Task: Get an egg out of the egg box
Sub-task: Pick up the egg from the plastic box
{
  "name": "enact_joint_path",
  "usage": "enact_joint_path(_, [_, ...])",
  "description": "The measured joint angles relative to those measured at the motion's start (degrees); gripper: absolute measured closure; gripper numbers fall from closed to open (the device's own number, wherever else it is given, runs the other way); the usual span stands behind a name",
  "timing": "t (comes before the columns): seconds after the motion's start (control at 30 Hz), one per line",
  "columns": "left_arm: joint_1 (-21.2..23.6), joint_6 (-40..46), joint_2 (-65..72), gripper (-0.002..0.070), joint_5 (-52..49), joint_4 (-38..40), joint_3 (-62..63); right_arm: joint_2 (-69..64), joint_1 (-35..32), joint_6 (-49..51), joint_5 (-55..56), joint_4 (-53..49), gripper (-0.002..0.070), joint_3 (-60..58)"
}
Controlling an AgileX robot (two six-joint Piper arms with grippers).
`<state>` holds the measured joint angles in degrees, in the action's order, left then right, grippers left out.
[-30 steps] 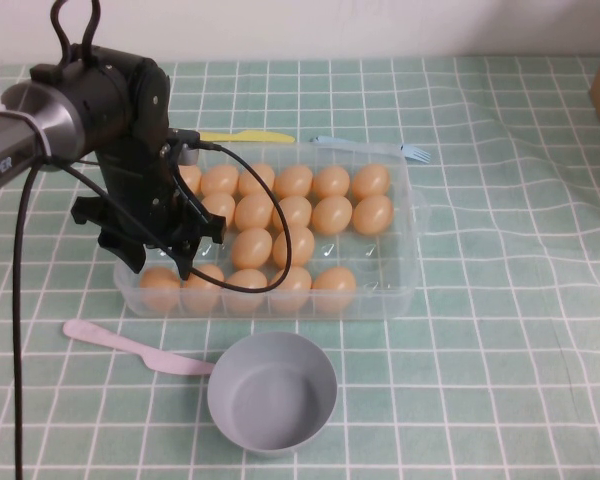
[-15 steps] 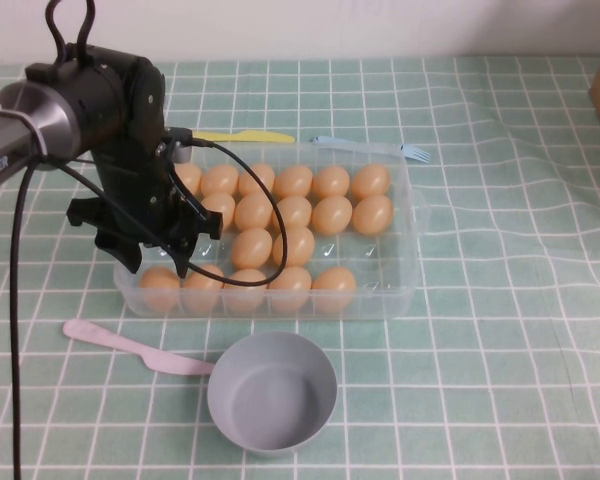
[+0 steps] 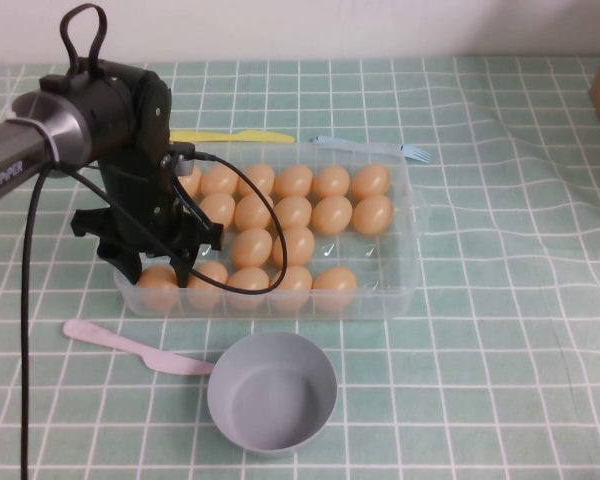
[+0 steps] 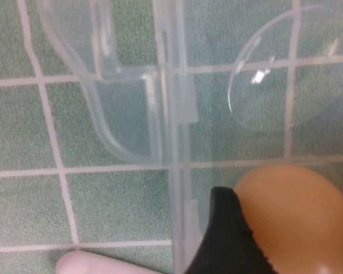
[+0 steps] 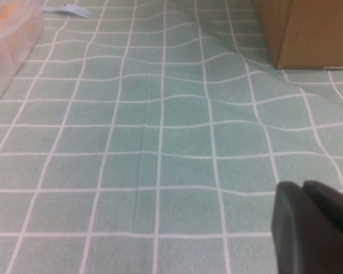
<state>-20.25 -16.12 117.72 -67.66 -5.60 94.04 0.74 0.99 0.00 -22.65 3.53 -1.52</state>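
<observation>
Lowering onto the corner egg

The egg [image 3: 158, 287] lay between my left gripper's [image 3: 157, 272] spread fingers in the egg box's [image 3: 412, 262] near-left corner, long axis apparently across the box; I had dropped lower over it, ready to close. My right gripper [image 5: 313, 229] hung far aside, pressed together.

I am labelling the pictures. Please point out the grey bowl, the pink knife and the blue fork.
grey bowl [image 3: 320, 372]: high view, right rim.
pink knife [image 3: 105, 338]: high view, handle.
blue fork [image 3: 414, 153]: high view, prongs.

Eggs [image 3: 293, 214] are held in the egg box [image 3: 405, 285]; a bowl [image 3: 272, 393] is placed before it, a knife [image 3: 130, 348] to the bowl's left.
</observation>
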Motion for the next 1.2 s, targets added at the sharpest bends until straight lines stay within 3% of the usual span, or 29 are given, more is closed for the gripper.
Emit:
enact_joint_path(0.87, [0.00, 0.76, 1.20, 0.0309, 0.07, -0.13, 0.13, 0.00, 0.00, 0.00, 0.00, 0.00, 0.0694, 0.00])
enact_joint_path(1.2, [0.00, 6.01, -7.63, 0.0310, -0.62, 0.22, 4.65, 0.00, 0.00, 0.00, 0.00, 0.00, 0.0694, 0.00])
